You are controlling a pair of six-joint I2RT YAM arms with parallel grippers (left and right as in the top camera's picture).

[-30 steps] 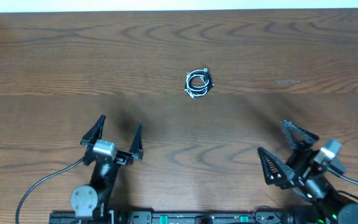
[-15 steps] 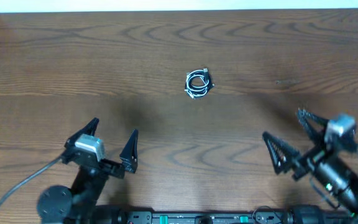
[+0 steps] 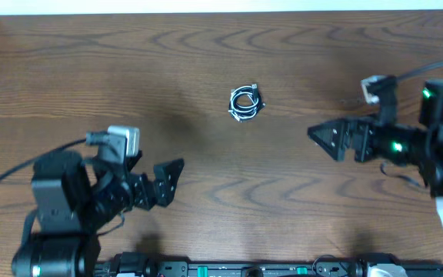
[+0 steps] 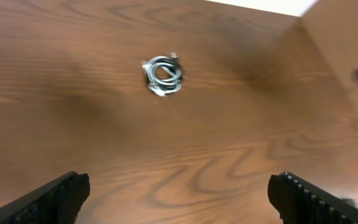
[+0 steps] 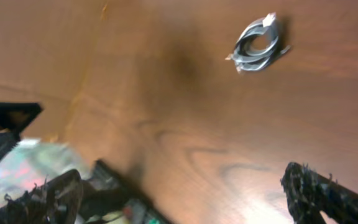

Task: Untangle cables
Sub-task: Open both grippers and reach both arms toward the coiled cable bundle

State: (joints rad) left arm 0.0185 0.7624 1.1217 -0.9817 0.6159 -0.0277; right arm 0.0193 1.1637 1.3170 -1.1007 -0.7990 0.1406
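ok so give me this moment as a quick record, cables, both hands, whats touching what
cables: one small coiled knot of black and white cords, lying on the table
left hand: open, empty, apart from the cables, left of them and nearer the robot
right hand: open, empty, apart from the cables, to their right
contact: neither hand touches the cables
task state: untangling not yet begun
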